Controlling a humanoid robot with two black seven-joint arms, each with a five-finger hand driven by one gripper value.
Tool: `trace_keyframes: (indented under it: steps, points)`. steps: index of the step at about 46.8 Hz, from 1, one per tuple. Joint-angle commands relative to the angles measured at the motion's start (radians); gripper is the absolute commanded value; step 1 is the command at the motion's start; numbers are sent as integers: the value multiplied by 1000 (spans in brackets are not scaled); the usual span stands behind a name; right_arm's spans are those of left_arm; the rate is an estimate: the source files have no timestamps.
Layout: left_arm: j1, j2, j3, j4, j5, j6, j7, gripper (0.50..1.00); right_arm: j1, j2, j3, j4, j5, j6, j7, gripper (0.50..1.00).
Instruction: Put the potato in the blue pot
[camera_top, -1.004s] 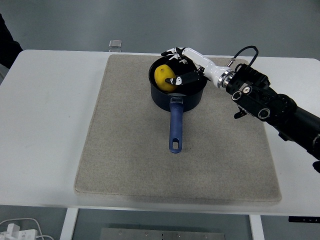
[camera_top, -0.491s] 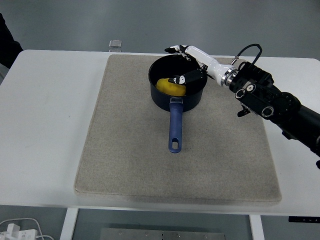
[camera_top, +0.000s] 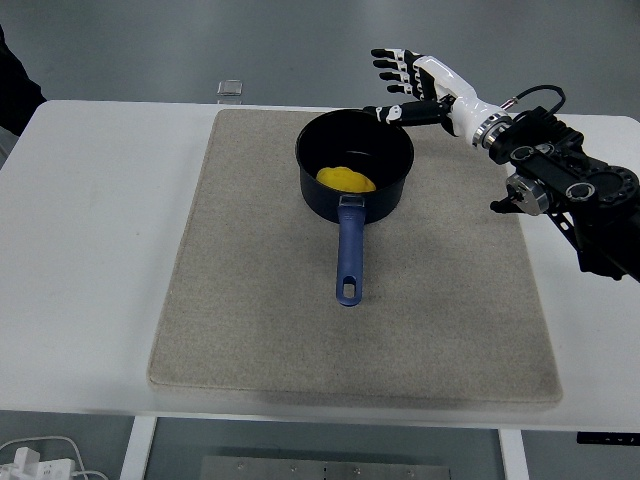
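The firm, rounded yellow potato (camera_top: 345, 180), likely light and best gripped across its middle, lies inside the dark blue metal pot (camera_top: 390, 185); the right hand (camera_top: 412, 78) is spread, empty.

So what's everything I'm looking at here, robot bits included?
Table: one, white, fills most of the view.
Mat: one, beige-grey, lies on the table's middle.
Pot: one, dark blue with a blue handle pointing toward the near edge, on the mat's far half.
Potato: one, yellow, inside the pot.
Small object: one, grey, at the table's far edge; too small to identify.
Cables: white, below the near-left corner.
Dark shape: one, at the left edge, unclear.
Right hand: one, white and black, fingers spread, empty, beyond the pot's far-right rim.
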Motion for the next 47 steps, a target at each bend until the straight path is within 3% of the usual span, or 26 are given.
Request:
trace_keyframes:
  steps: [1, 8, 16, 33, 40, 47]
  points:
    - [0, 0, 0, 0, 0, 0, 1, 999, -2, -16, 0, 0, 84, 13, -12, 913]
    - [0, 0, 0, 0, 0, 0, 0, 999, -3, -55, 28, -1, 239, 39, -45, 913]
    - [0, 0, 0, -2, 0, 0, 1, 999, -12, -75, 127, -6, 355, 51, -121, 913]
    - [0, 0, 0, -2, 0, 0, 1, 999, -55, -73, 238, -26, 394, 51, -127, 913]
    - [0, 0, 0, -2, 0, 0, 1, 999, -75, -59, 337, -75, 394, 40, -171, 913]
    - [1, 0, 0, -2, 0, 0, 1, 999, -83, -45, 357, -109, 392, 36, -159, 913]
